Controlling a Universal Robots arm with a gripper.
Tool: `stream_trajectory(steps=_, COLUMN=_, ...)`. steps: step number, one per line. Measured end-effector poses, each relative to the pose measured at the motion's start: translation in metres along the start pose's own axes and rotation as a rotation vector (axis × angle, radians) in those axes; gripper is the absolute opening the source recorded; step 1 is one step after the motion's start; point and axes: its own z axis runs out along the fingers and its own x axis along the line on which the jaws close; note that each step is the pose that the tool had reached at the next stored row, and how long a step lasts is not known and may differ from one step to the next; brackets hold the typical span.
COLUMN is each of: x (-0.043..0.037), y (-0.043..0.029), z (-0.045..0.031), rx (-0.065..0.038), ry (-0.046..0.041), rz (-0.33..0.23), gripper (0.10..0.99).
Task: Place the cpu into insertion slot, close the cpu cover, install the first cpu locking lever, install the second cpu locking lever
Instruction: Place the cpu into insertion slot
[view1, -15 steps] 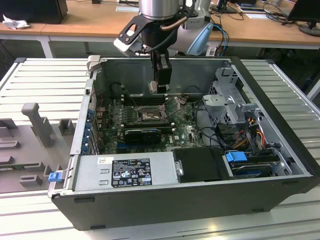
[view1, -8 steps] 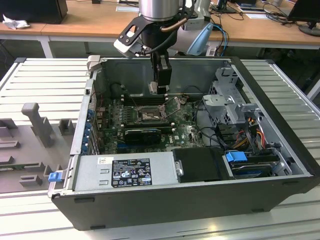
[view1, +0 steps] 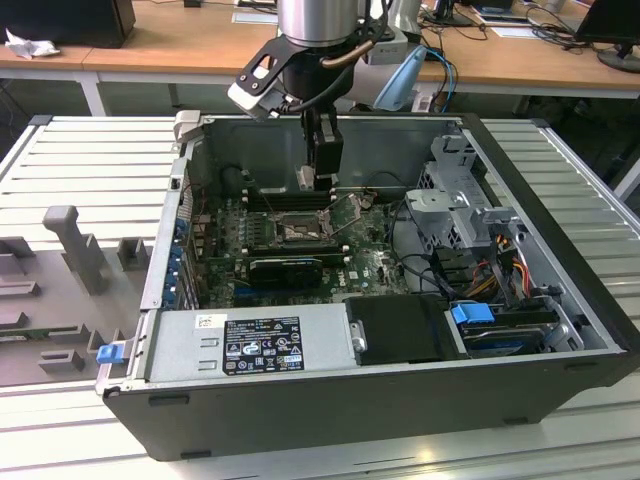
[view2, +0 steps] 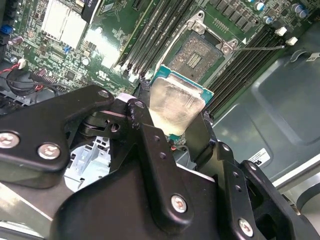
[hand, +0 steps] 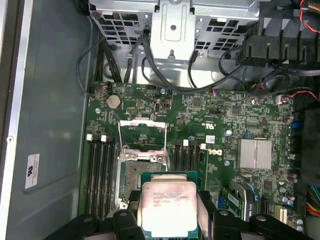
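Observation:
My gripper (view1: 318, 180) hangs inside the open computer case, shut on the cpu (hand: 167, 207), a flat square chip with a pale metal face on a green backing. In the second wrist view the cpu (view2: 175, 102) sits between the two black fingers (view2: 200, 135). The insertion slot (view2: 197, 52) lies uncovered on the green board just beyond the chip, its pin field showing. In the first wrist view the chip overlaps the near edge of the insertion slot (hand: 132, 177). The cpu cover (hand: 142, 131) stands flipped open past the slot. A thin wire locking lever (view2: 260, 47) sticks out beside the socket.
Black memory slots (hand: 97, 170) flank the socket on both sides. A grey drive cage (view1: 465, 190) with cables fills the case toward the exterior view's right. The power supply (view1: 250, 340) lies along the near wall. A ribbed heatsink (hand: 255, 152) sits on the board.

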Motion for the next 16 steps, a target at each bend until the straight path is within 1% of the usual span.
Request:
stream_trajectory(steps=9, x=-0.0001, y=-0.0003, z=0.0034, rx=0.001, ry=0.0001, rz=0.000, gripper=0.529)
stream_trajectory(steps=16, x=-0.0002, y=-0.0008, z=0.0088, rx=0.003, ry=0.0002, rz=0.000, gripper=0.529)
